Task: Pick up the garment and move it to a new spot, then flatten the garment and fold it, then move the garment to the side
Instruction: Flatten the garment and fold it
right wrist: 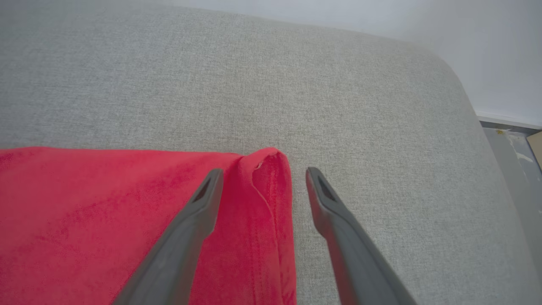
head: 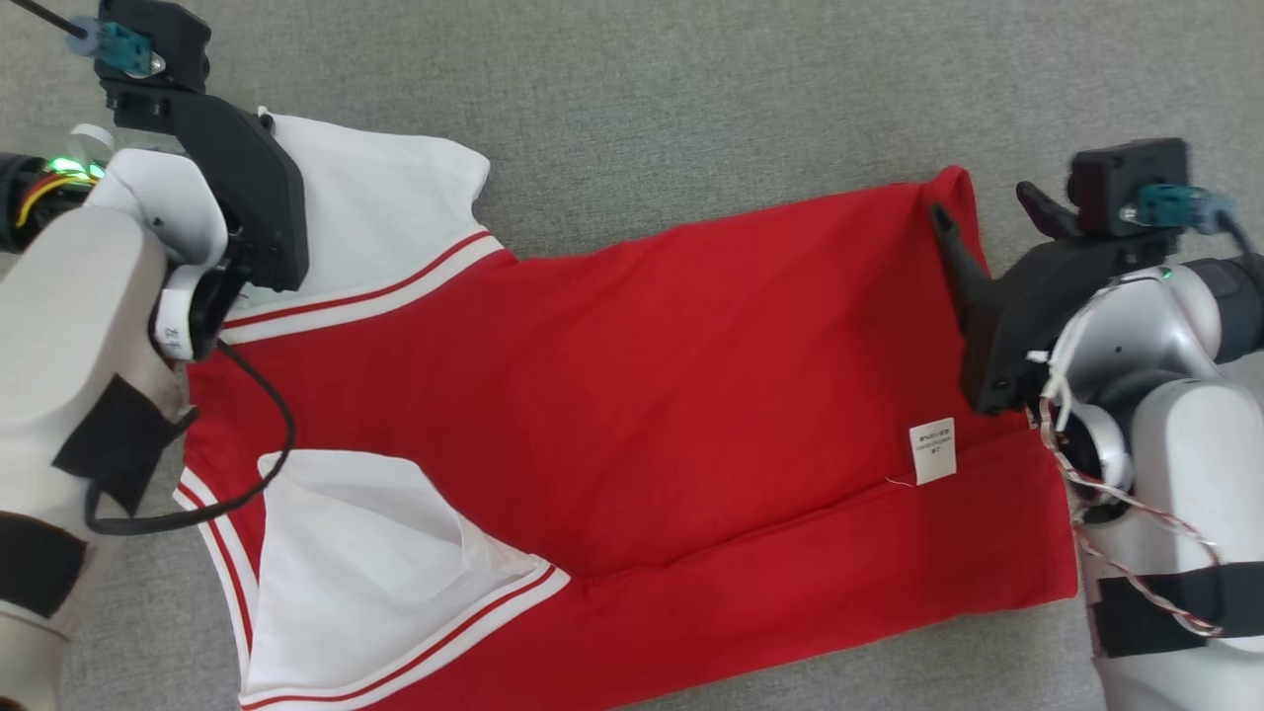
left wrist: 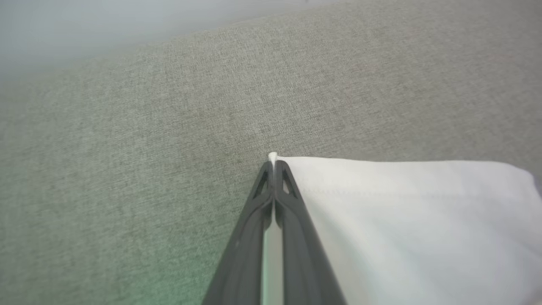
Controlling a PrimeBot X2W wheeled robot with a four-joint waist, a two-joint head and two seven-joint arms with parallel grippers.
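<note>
1. The garment [head: 691, 375], a red and white shirt, lies spread across the grey bench [head: 691, 99], sleeves to the left and hem to the right.
2. It looks soft, light and limp, and is best taken at corners and hems.
3. The left pincer [left wrist: 274, 167] is pressed together, pinching the far white sleeve [left wrist: 402, 212] at its corner.
4. The right pincer [right wrist: 264, 173] stands spread astride the far hem corner [right wrist: 271, 156], gripping nothing.

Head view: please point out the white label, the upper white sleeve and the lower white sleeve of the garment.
white label [head: 932, 451]: head view, the middle of the tag.
upper white sleeve [head: 385, 207]: head view, its flat middle part.
lower white sleeve [head: 346, 573]: head view, its middle part.
</note>
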